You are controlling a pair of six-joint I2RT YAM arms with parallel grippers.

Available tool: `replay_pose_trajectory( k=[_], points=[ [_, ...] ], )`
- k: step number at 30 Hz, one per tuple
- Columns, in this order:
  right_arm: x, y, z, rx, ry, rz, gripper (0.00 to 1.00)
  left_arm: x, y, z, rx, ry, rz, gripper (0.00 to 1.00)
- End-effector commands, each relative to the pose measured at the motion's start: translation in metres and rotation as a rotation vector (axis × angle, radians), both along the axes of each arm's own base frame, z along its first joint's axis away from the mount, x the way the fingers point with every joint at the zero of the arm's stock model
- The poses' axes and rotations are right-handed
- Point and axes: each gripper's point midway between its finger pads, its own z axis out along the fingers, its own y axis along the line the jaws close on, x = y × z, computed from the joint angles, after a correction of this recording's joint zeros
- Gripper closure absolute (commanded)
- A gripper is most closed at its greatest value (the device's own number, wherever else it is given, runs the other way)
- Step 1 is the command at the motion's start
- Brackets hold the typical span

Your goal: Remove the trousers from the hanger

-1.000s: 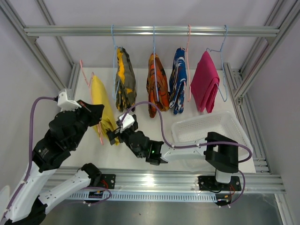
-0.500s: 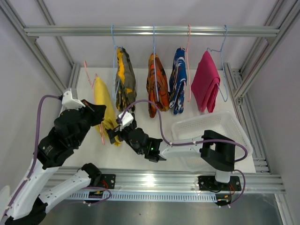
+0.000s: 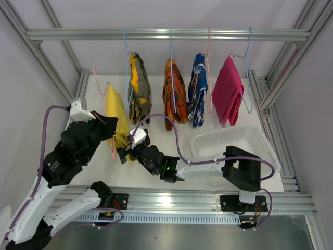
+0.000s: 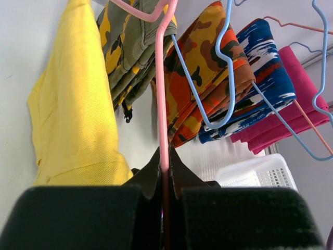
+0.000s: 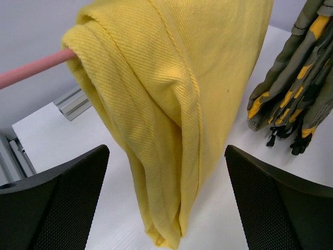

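Note:
My left gripper (image 3: 107,126) (image 4: 164,156) is shut on the thin pink hanger (image 4: 162,88) (image 3: 112,150), holding it off the rail. The plain yellow trousers (image 3: 117,117) (image 4: 73,114) (image 5: 171,104) are draped over that hanger and hang down folded. My right gripper (image 3: 125,149) (image 5: 166,151) is open, with its fingers either side of the yellow trousers' lower end and not touching the cloth. Camouflage (image 3: 139,89), orange-black (image 3: 174,95), blue-white-red (image 3: 198,89) and magenta (image 3: 228,92) trousers hang on hangers from the rail (image 3: 78,34).
A white mesh basket (image 3: 205,139) sits on the table at the right, behind my right arm. Aluminium frame posts (image 3: 52,67) slant along both sides. The camouflage trousers (image 5: 291,104) hang close to the right of the yellow pair.
My left arm has held the hanger and the yellow trousers nearly still. The right gripper has shifted slightly down, staying open around the cloth's lower end.

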Motion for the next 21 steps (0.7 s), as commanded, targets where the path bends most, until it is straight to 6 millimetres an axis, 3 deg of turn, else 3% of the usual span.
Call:
replay_pose_trajectory(
  k=[1, 11, 21],
  points=[
    [0.007, -0.003, 0.014, 0.051, -0.015, -0.039, 0.02, 0.004, 0.005, 0.058, -0.104, -0.196, 0.026, 1.00],
    [0.035, -0.004, 0.012, 0.017, -0.022, -0.082, 0.01, 0.002, 0.006, 0.058, -0.100, -0.199, 0.023, 1.00],
    [0.045, -0.002, 0.015, 0.001, -0.032, -0.087, 0.01, 0.001, 0.004, 0.058, -0.103, -0.198, 0.006, 1.00]
  ],
)
